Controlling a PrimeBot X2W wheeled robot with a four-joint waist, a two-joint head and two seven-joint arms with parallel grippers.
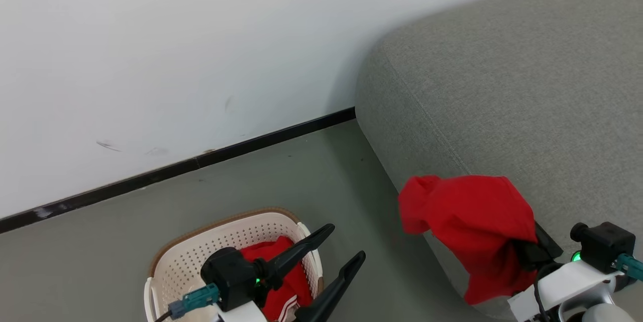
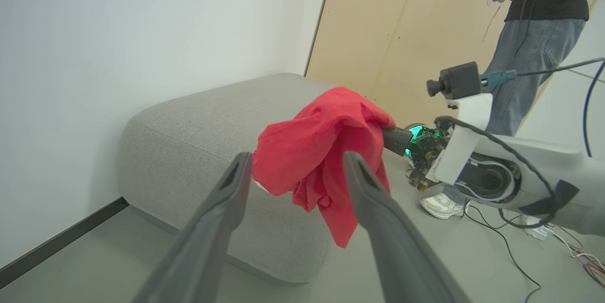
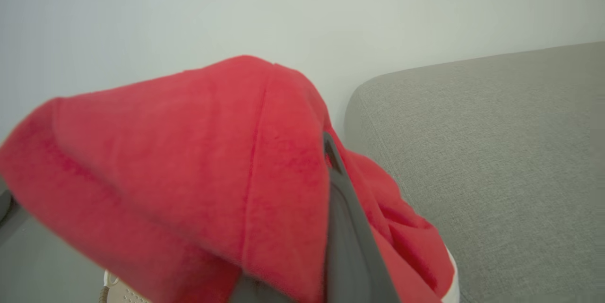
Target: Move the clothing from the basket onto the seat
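Hanging garment: one bright red piece of the clothing is draped over the right pincer's fingers. It is bunched, soft and creased, and its loose end droops below them.
Right pincer: clenched on that garment. One dark finger juts out from under the cloth, and the rest is covered.
Garment's place: raised off the floor by the near corner of the seat. Whether it touches the upholstery cannot be told.
Left pincer: released, its jaws spread wide with nothing between them, hovering above the basket.
Second garment: red with white stripe trim at its hem, lying in the basket beneath the left pincer.
Seat: grey woven fabric with a rounded corner, just beyond the right pincer's fingers.
Left wrist view: across from the left pincer, the right arm carries the red bundle. Past that arm stand a person in jeans and a tan panel, with cables on the floor.
Right wrist view: red cloth close to the lens, with the pale wall behind it.
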